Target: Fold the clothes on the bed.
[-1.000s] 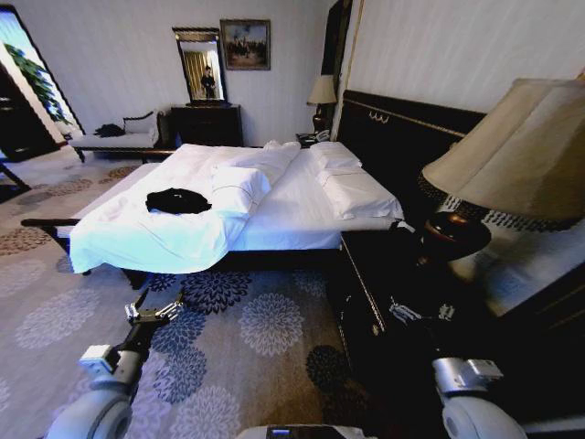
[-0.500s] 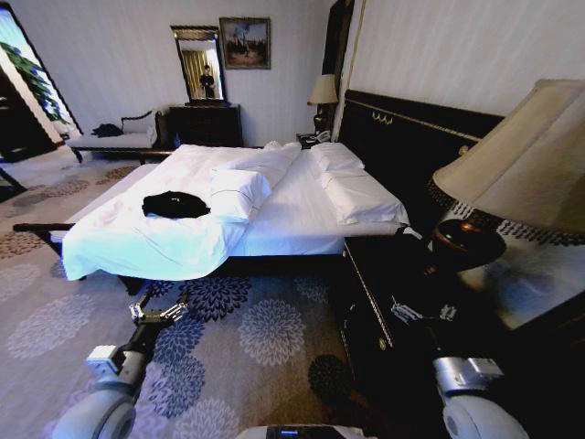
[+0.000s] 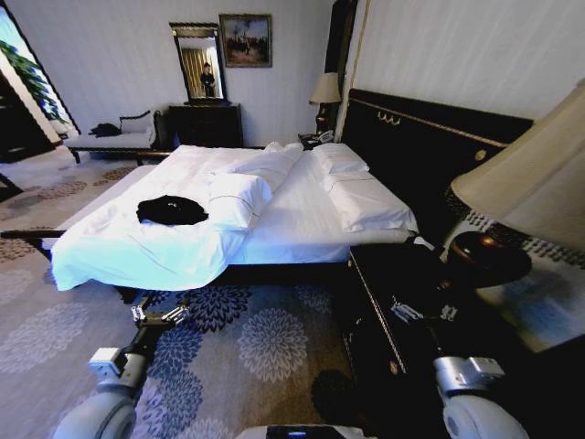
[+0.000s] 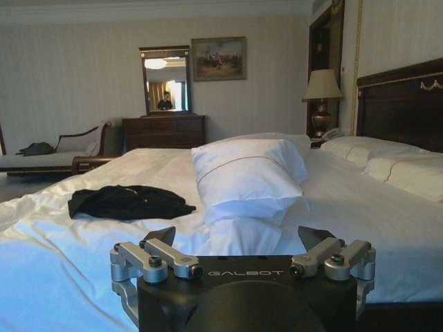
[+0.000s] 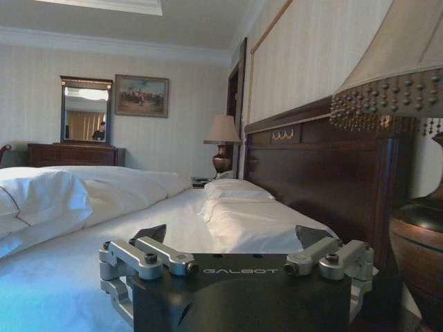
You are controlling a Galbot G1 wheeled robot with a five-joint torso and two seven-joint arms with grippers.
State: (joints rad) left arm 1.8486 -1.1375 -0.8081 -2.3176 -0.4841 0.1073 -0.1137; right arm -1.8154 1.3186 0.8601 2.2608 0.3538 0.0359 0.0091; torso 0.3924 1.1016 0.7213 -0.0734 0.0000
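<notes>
- White sheets cover the one bed [image 3: 302, 215], broad and flat, a fit surface for folding; several white pillows lie on it.
- One black T-shirt [image 3: 171, 210] lies crumpled near the foot, beside a pillow, not yet folded.
- Two grippers, left gripper [image 4: 242, 242] and right gripper [image 5: 235, 238], both spread apart, empty, held low, well short of the shirt; likely the robot hasn't reached it.

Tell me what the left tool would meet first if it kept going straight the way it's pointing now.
Probably the white duvet at the near edge of the bed. The left tool, open, points level across the mattress toward the white pillow; the black T-shirt lies off that line. Depth is unclear.
</notes>
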